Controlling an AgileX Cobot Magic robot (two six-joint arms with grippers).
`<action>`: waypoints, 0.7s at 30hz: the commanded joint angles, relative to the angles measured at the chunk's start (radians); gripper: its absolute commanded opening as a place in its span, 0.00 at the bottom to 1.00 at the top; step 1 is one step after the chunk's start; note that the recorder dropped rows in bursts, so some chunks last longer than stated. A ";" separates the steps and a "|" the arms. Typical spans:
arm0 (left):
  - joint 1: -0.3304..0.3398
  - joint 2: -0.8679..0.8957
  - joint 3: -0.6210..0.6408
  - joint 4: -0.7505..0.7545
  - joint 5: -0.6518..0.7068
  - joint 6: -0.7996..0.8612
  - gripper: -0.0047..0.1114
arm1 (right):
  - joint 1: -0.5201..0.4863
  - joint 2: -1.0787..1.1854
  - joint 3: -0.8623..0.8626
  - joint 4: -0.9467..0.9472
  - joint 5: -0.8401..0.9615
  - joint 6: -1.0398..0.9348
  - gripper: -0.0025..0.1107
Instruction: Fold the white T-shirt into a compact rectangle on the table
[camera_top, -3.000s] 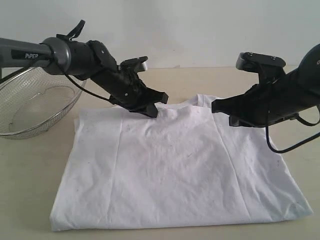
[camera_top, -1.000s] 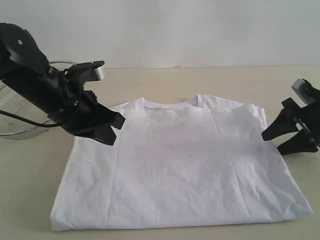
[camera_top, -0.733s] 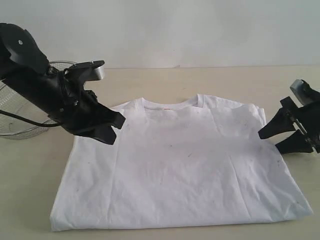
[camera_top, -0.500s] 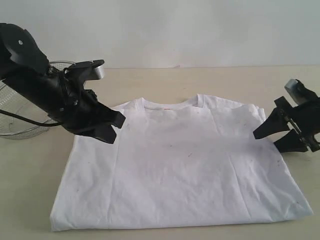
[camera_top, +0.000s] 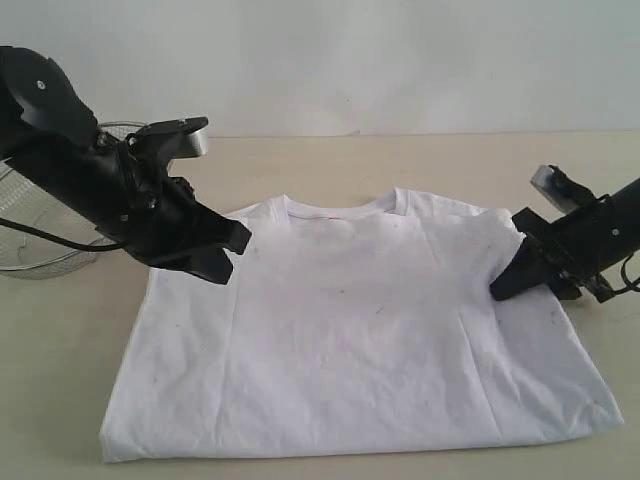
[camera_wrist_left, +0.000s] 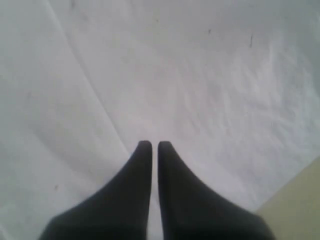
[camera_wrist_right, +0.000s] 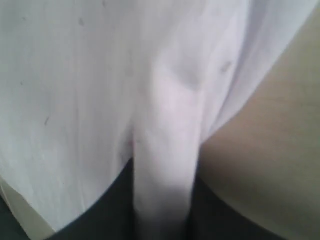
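The white T-shirt (camera_top: 350, 340) lies flat on the table (camera_top: 400, 160), sleeves tucked under and collar at the far side. My left gripper (camera_top: 235, 258) hovers over the shirt's left shoulder, shut and holding nothing. The left wrist view shows its fingertips (camera_wrist_left: 150, 145) together above plain white cloth (camera_wrist_left: 200, 75). My right gripper (camera_top: 500, 290) is low at the shirt's right edge. In the right wrist view a raised ridge of shirt cloth (camera_wrist_right: 75, 75) runs between the two dark fingers of this gripper (camera_wrist_right: 164, 175), which are closing on it.
A round wire-mesh basket (camera_top: 30, 250) stands at the far left behind the left arm. Bare tabletop runs along the back and beyond the shirt's right edge (camera_wrist_right: 270, 150). A pale wall rises behind the table.
My right gripper has moved rightward and down from over the shirt onto its right edge, and its jaws are closing on the cloth. The left gripper has moved up and sideways.
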 joint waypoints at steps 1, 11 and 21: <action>-0.004 -0.010 0.005 -0.006 -0.005 0.007 0.08 | 0.002 0.012 0.005 -0.032 -0.045 0.004 0.02; -0.004 0.020 0.005 0.050 -0.014 0.007 0.08 | 0.002 -0.056 0.005 -0.032 -0.011 0.044 0.02; -0.004 0.012 0.003 0.051 0.012 0.014 0.08 | -0.047 -0.067 0.005 -0.072 -0.002 0.080 0.02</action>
